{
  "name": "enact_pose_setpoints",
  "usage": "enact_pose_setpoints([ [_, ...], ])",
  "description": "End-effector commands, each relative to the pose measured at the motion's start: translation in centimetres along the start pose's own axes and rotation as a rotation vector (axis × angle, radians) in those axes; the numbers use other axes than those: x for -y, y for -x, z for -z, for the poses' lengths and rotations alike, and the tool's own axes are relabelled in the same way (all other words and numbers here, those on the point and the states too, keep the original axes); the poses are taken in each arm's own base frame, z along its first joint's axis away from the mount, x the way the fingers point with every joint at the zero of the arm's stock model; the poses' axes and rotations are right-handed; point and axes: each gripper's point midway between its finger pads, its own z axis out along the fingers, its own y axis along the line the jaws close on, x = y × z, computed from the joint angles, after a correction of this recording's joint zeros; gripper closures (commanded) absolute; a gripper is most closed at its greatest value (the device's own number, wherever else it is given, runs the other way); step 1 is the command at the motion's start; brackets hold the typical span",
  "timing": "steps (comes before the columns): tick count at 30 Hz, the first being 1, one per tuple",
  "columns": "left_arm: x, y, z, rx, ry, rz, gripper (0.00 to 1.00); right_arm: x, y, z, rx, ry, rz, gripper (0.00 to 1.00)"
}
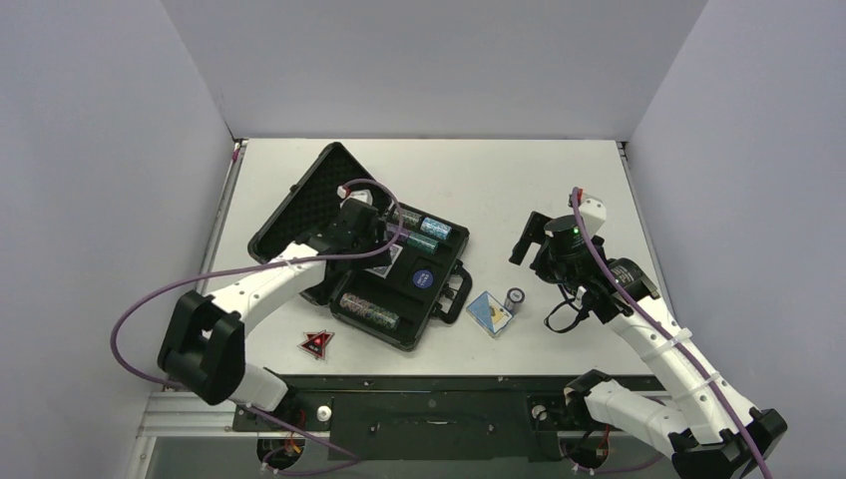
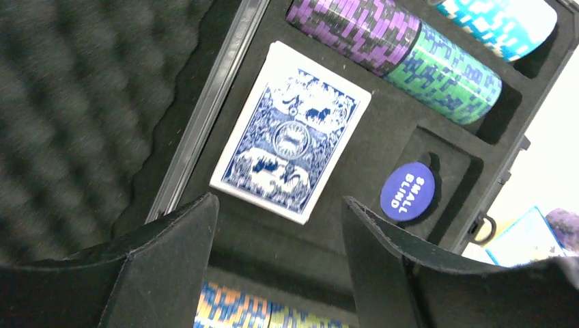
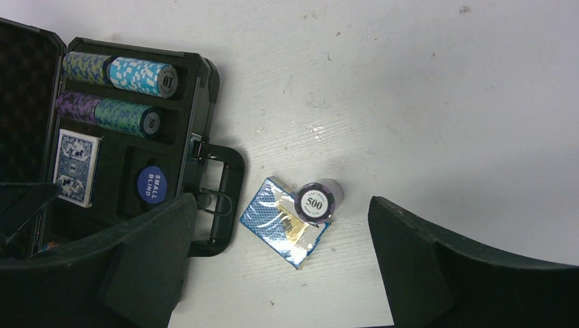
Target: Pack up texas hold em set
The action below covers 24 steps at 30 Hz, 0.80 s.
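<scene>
White table [image 1: 519, 180], grey walls. Black case [image 1: 311, 198] open on table, lid up. Inside case: chip rolls [image 2: 396, 51], card deck [image 2: 290, 140], blue button [image 2: 407, 190]. Left gripper [image 2: 276, 201] over card deck, fingers apart, holding nothing. Right gripper [image 3: 281, 201] right of case, fingers wide apart, empty, above wrapped deck [image 3: 276, 229] and short chip stack [image 3: 315, 201] on table beside case handle. Red-black triangle [image 1: 316, 344] on table by case's near corner.

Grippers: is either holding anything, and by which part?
Neither holds anything: left gripper open above the card deck in the case, right gripper open over the table.
</scene>
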Motion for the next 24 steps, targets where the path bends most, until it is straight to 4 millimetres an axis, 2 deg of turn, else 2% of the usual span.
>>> enact_pose_setpoints([
  [1, -0.3, 1.8, 4.5, 0.053, -0.001, 0.031, 0.35, -0.1, 0.9, 0.2, 0.041, 0.015, -0.011, 0.08],
  [7, -2.4, 0.5, 8.2, 0.072, 0.028, 0.088, 0.33, -0.3, 0.4, 0.0, 0.027, 0.027, -0.01, 0.08],
  [11, -4.1, -0.8, 9.9, 0.076, 0.054, 0.113, 0.32, -0.4, 0.2, -0.2, 0.02, 0.035, -0.008, 0.08],
  [18, -6.3, -3.0, 12.2, 0.064, 0.081, 0.155, 0.32, -0.9, -0.3, -0.6, -0.011, 0.046, 0.001, 0.08],
  [24, -8.0, -5.6, 13.1, 0.003, 0.132, 0.206, 0.32, -0.7, -1.3, -1.2, -0.055, 0.036, 0.048, 0.08],
])
